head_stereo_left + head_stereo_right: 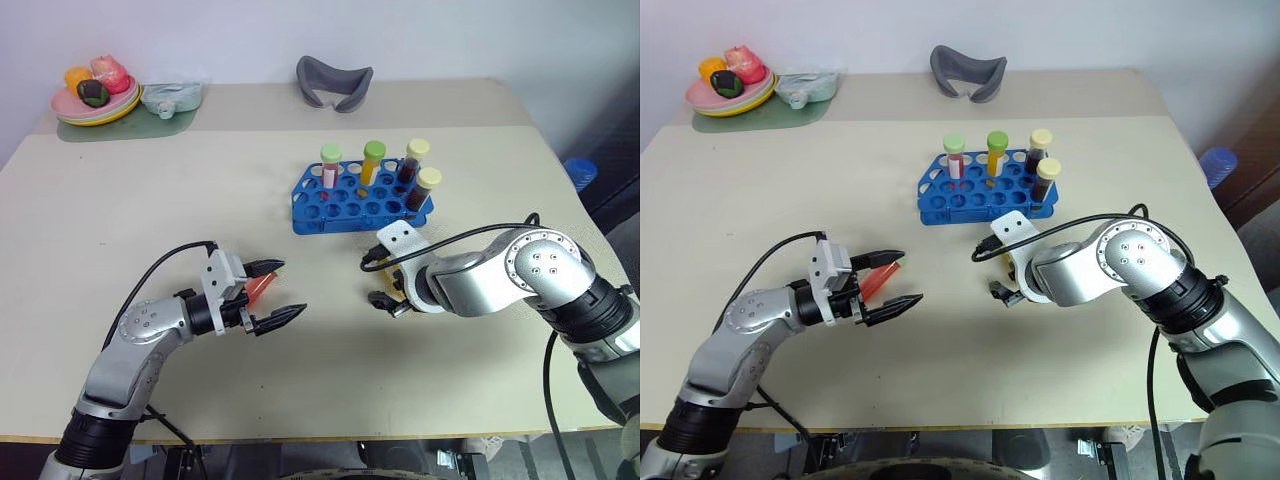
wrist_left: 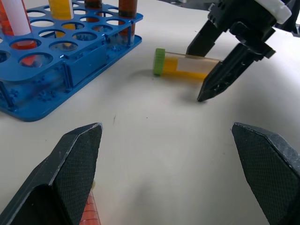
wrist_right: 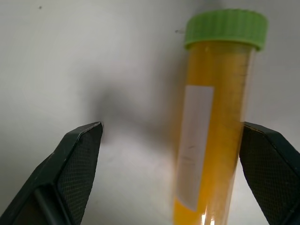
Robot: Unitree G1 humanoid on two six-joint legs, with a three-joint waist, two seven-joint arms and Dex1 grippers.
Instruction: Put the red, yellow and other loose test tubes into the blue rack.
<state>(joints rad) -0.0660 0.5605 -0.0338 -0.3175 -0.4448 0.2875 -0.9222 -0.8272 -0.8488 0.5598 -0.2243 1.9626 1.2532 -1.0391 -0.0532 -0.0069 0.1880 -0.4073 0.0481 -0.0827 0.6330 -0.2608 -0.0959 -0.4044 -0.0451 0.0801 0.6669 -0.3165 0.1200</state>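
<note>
Right gripper (image 2: 212, 70) poised to pick the yellow tube (image 3: 211, 126); not yet gripped.
Jaws apart astride it; left gripper (image 1: 278, 292) spread near red tube (image 1: 258, 288). Next: close, lift, carry to blue rack (image 1: 345, 213).

Over at the far left corner of the beige table (image 1: 120, 200), a stack of plates (image 1: 98, 106) piled with toy food is seen resting on a green mat (image 1: 130, 127). Just beside it, a pale green dish (image 1: 172, 98) is set. A grey curved headrest-like piece (image 1: 334, 82) is placed at the far edge.
</note>
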